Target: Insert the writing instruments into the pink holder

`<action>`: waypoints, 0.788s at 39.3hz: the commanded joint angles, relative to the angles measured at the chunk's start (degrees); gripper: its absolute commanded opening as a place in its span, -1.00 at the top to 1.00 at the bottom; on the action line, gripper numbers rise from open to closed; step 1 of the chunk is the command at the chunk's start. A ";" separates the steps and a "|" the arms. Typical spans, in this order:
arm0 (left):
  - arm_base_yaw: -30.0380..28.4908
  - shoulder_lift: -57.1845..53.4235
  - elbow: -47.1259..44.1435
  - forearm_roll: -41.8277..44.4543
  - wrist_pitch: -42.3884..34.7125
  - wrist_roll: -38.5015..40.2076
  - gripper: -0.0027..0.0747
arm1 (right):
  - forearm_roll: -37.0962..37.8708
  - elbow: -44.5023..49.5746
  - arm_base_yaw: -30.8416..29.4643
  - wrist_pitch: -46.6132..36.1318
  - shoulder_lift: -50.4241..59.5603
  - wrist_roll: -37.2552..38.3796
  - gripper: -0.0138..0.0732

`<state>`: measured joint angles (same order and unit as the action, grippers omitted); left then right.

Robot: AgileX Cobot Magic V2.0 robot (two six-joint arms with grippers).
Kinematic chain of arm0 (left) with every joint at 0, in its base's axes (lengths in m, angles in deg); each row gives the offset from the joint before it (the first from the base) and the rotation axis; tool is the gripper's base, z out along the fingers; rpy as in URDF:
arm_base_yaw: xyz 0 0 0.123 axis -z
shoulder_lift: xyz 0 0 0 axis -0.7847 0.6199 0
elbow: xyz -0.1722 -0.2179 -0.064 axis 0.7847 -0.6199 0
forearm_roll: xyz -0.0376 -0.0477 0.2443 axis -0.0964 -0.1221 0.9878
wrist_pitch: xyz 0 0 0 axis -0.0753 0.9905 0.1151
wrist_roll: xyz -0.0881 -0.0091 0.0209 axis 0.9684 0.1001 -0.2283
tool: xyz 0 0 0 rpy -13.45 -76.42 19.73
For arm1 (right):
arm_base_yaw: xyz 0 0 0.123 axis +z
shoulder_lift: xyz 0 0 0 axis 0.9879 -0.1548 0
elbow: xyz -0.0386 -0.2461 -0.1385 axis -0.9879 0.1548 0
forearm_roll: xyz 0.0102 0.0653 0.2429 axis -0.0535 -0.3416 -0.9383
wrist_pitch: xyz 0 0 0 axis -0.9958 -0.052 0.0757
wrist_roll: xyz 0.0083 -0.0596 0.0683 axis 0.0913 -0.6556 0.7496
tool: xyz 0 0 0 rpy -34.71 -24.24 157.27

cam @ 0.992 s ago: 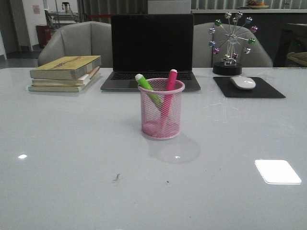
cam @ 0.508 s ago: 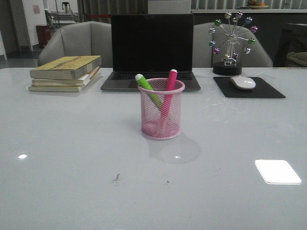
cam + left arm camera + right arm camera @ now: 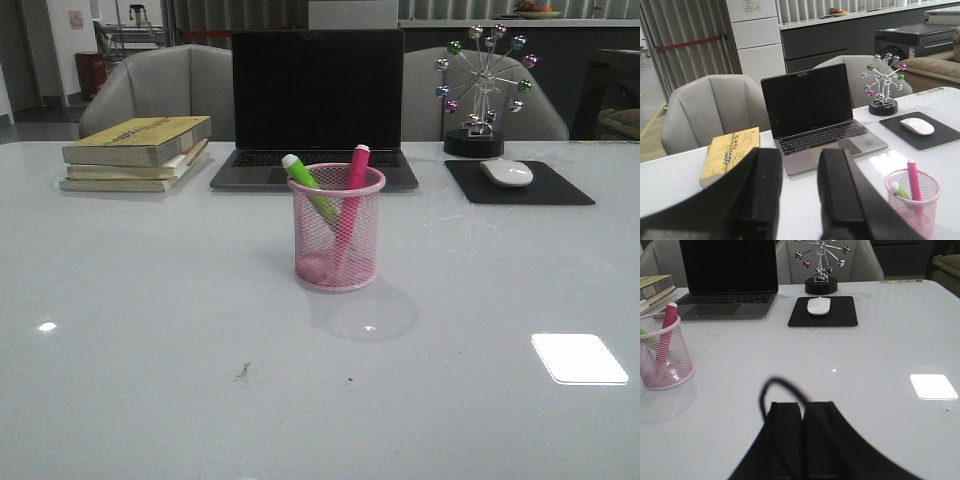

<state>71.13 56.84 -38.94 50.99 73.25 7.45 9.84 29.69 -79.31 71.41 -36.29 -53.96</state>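
The pink holder (image 3: 337, 227) stands upright in the middle of the table, in front of the laptop. Both writing instruments rest inside it: the lime green pen (image 3: 305, 181) leans left and the hot pink pen (image 3: 354, 175) leans right, tops above the rim. The left wrist view shows the holder (image 3: 913, 202) with both pens, off to the side of my left gripper (image 3: 800, 159), which is open and empty. In the right wrist view the holder (image 3: 664, 357) sits apart from my right gripper (image 3: 803, 405), which is partly closed on a dark looped item. Neither gripper appears in the front view.
A dark open laptop (image 3: 316, 105) stands behind the holder. A stack of books (image 3: 137, 152) lies at the back left. A white mouse (image 3: 507, 172) on a black pad (image 3: 518, 184) and a ball-wheel desk toy (image 3: 483, 90) stand at the back right.
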 commanded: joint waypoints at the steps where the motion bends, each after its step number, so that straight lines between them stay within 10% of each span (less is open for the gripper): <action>1: -2.72 -0.24 2.12 -0.27 -4.36 0.57 0.24 | 0.10 0.03 -0.39 -4.73 0.79 -0.23 0.61; 14: -13.83 -3.23 2.12 -4.16 -0.80 0.57 0.24 | 0.10 0.03 -0.39 -4.73 0.79 -0.23 0.61; 31: -14.38 -4.53 2.12 -4.28 1.50 0.57 0.24 | 0.10 0.03 -0.39 -4.73 0.79 -0.23 0.61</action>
<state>56.95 52.36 -38.94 47.28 79.23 7.55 9.84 29.69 -79.31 71.41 -36.29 -53.96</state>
